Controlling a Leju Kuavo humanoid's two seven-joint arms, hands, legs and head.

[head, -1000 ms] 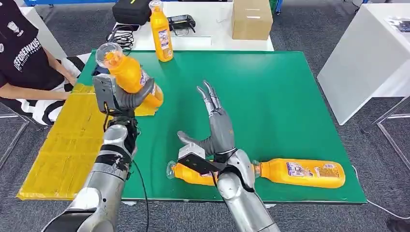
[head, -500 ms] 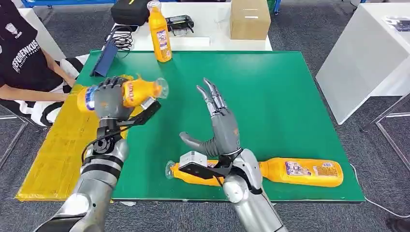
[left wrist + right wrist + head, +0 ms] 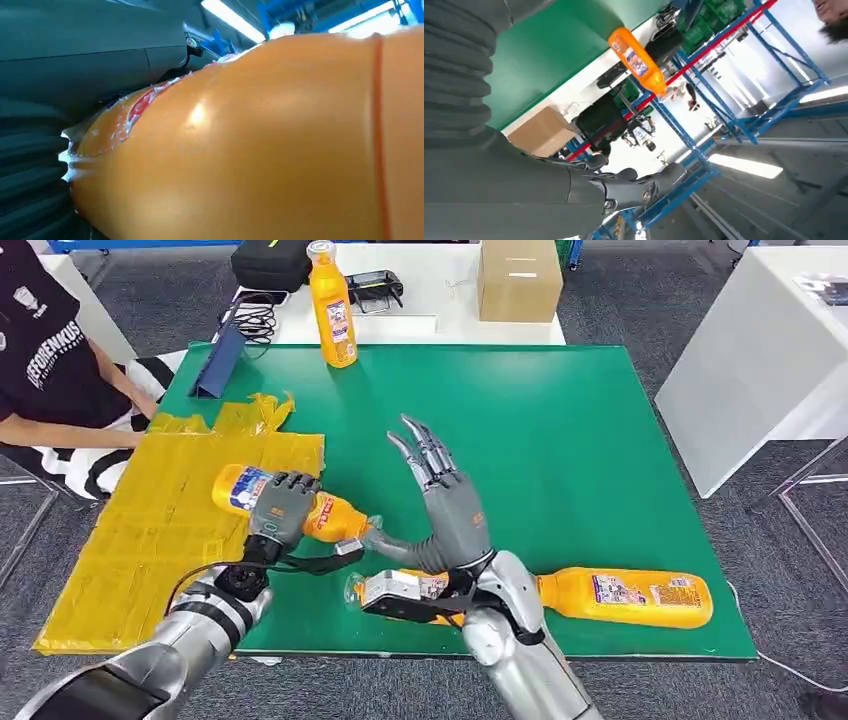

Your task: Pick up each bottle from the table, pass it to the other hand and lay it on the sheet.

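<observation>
Left hand (image 3: 280,508) grips an orange bottle (image 3: 300,508) lying sideways, its base over the yellow sheet (image 3: 130,540) and its cap end over the green table (image 3: 600,440). Right hand (image 3: 440,505) is empty, fingers spread upward. Two bottles (image 3: 625,597) lie near the table's front edge; another bottle (image 3: 333,305) stands upright at the back.

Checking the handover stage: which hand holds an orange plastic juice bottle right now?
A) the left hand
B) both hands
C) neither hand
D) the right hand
A: the left hand grips the orange plastic juice bottle sideways near the yellow sheet, while the right hand stands beside it with fingers spread, holding nothing.
</observation>
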